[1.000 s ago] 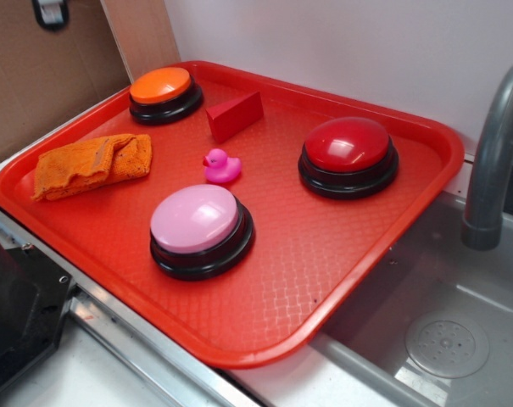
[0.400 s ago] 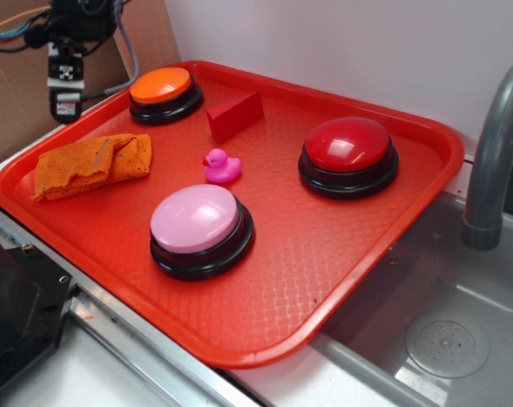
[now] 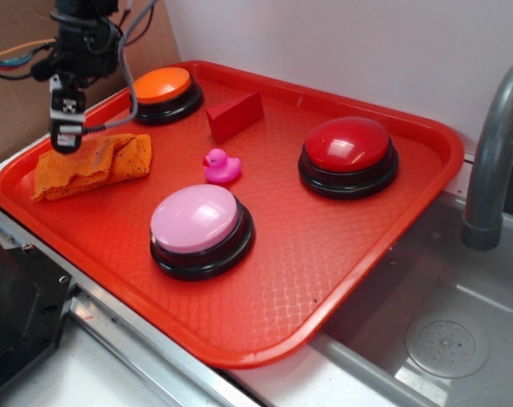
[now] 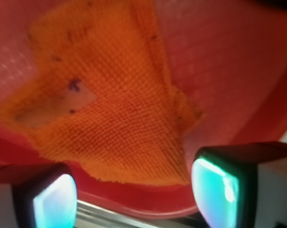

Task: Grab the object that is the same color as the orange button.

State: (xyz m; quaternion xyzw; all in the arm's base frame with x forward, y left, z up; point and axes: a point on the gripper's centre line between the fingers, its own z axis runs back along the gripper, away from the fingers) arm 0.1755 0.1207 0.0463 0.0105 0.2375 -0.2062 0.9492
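Lying at the left edge of the red tray, in the left part of the exterior frame, the orange cloth is the item matching the orange button at the upper left corner. It looks soft, light and loosely folded, so it should bunch and drape when pinched; its open knit should resist slipping. A raised fold near its middle seems the best place to grip, since flat edges hug the tray. Directly above the cloth's upper edge hangs the gripper, apparently not touching it. In the wrist view the gripper has its fingers spread well apart, holding nothing, with the cloth filling the frame beyond them and its near edge between them.
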